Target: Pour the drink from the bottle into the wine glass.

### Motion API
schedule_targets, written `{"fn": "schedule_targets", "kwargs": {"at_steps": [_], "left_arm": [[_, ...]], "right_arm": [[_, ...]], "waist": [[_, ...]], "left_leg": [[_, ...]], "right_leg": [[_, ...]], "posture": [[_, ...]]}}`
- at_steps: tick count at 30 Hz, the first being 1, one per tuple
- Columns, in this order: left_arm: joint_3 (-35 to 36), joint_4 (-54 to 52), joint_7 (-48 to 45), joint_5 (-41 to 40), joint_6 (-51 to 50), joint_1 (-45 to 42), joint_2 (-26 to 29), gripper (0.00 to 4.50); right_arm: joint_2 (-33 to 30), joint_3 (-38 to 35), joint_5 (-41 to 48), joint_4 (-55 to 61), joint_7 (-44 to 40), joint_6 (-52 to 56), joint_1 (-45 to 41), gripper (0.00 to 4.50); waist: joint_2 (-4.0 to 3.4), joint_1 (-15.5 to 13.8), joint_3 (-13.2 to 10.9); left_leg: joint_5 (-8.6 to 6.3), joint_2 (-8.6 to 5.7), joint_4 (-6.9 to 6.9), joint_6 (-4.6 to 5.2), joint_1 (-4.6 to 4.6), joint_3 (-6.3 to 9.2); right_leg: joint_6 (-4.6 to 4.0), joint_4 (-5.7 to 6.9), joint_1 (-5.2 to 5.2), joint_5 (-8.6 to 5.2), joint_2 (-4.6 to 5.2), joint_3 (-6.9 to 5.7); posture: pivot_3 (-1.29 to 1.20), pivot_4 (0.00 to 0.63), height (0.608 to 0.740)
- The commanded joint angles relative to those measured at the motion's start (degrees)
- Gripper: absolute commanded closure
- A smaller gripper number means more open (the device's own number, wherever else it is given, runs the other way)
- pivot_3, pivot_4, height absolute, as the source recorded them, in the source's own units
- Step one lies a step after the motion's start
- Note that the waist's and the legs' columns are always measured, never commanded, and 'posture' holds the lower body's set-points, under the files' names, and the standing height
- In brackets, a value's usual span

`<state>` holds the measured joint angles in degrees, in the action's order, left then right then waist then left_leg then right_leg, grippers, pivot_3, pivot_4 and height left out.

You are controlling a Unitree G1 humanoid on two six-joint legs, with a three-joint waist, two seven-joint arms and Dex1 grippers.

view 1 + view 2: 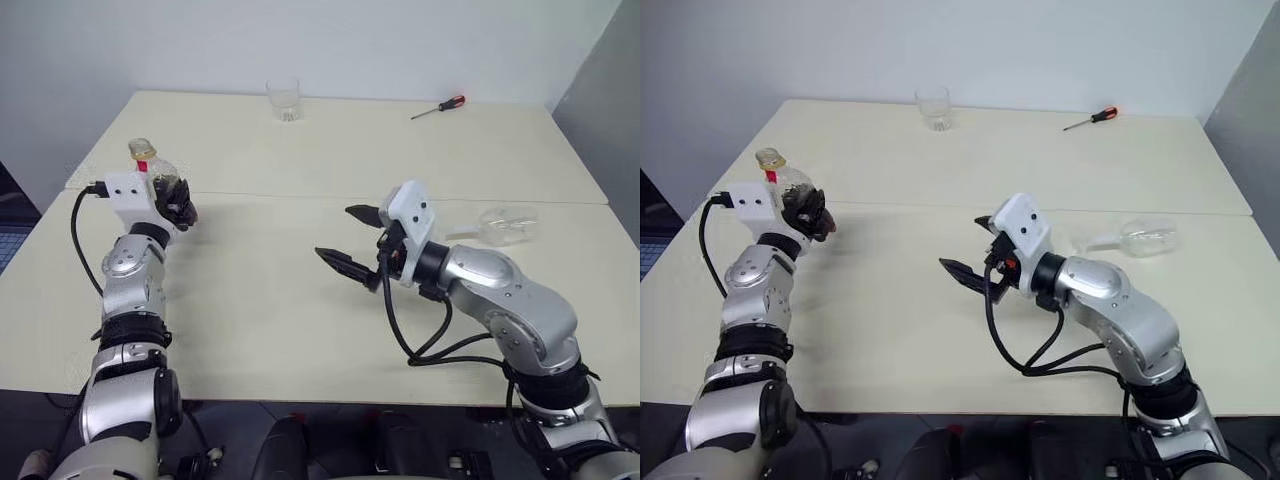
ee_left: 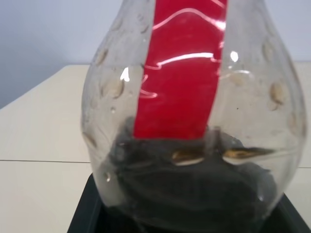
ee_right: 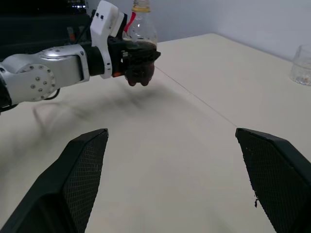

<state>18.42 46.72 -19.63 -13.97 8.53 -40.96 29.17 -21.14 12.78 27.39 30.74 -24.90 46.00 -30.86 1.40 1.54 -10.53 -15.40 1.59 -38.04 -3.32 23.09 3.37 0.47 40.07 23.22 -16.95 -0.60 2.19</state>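
Bottle (image 1: pixel 150 172) gripped between left fingers (image 3: pixel 138 56); right fingers (image 1: pixel 345 265) spread, empty.

The clear bottle (image 3: pixel 139 30) has a red label, a yellowish cap and dark brown drink (image 2: pixel 194 194) inside. The screwdriver (image 1: pixel 438 108) at two o'clock has a red handle. The table (image 1: pixel 330 300) is cream.

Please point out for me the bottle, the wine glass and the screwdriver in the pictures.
bottle (image 3: pixel 141 30): right wrist view, on its clear body above the dark drink.
wine glass (image 1: pixel 1148 238): right eye view, on the bowl; it lies on its side.
screwdriver (image 1: pixel 455 102): left eye view, on the red handle.
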Motion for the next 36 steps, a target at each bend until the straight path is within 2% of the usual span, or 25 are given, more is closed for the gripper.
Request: {"fn": "schedule_targets", "kwargs": {"at_steps": [1,11,14,19,20,25,36], "left_arm": [[1.76,2.83,-1.21,-1.39,4.3,-2.05,-0.3,2.51],[1.41,8.21,-2.05,-1.5,5.82,-2.43,-1.52,2.51],[1.48,8.43,-2.18,-1.41,5.73,-2.17,-1.21,1.77],[1.63,7.08,-2.22,-1.45,5.12,-1.23,-1.03,0.18],[1.66,6.78,-2.31,-1.48,4.91,-1.0,-1.0,0.02],[1.97,1.01,-3.19,-2.82,2.07,2.5,-1.52,0.02],[3.75,-29.85,1.0,-7.93,-13.55,19.17,-2.63,0.02]], "right_arm": [[0.93,-0.22,-1.31,0.5,0.5,-1.31,-0.57,0.02],[2.44,-0.8,-3.11,-0.62,0.97,-1.34,-0.81,0.02],[2.75,-0.85,-3.49,-0.78,0.89,-1.33,-0.81,0.0],[3.11,-1.03,-3.77,-0.94,0.74,-1.43,-0.59,0.0],[3.21,-1.04,-3.8,-0.98,0.78,-1.46,-0.54,0.0],[3.51,-1.18,-3.83,-0.65,0.85,-1.5,0.19,0.0],[2.98,-1.51,-3.33,1.81,0.5,-1.44,3.24,0.0]], "waist": [[0.01,0.09,0.0],[0.03,0.16,0.02],[0.03,0.16,0.02],[0.03,0.17,0.02],[0.03,0.18,0.02],[0.03,0.24,0.02],[0.06,0.27,0.04]], "left_leg": [[0.0,0.0,0.0,0.0,-0.01,-0.01],[0.0,0.0,0.0,0.0,-0.07,-0.02],[0.0,0.01,0.0,0.0,-0.07,-0.02],[0.0,0.01,0.0,0.0,-0.08,-0.02],[0.0,0.01,0.0,0.0,-0.08,-0.02],[0.0,0.02,0.0,0.0,-0.09,-0.03],[0.0,0.16,0.0,-0.01,-0.12,0.06]], "right_leg": [[0.0,0.01,0.0,0.0,-0.01,0.0],[-0.03,0.1,0.0,0.02,-0.11,0.01],[-0.03,0.11,0.0,0.02,-0.11,0.01],[-0.03,0.13,0.0,0.02,-0.11,0.01],[-0.03,0.13,0.0,0.02,-0.11,0.01],[-0.04,0.14,0.0,0.02,-0.11,0.03],[-0.04,0.21,-0.02,0.02,-0.04,0.18]], "posture": [[0.0,0.15,0.74],[0.0,0.15,0.74],[0.0,0.15,0.74],[0.0,0.15,0.74],[0.0,0.15,0.74],[0.0,0.15,0.74],[0.0,0.15,0.74]]}}
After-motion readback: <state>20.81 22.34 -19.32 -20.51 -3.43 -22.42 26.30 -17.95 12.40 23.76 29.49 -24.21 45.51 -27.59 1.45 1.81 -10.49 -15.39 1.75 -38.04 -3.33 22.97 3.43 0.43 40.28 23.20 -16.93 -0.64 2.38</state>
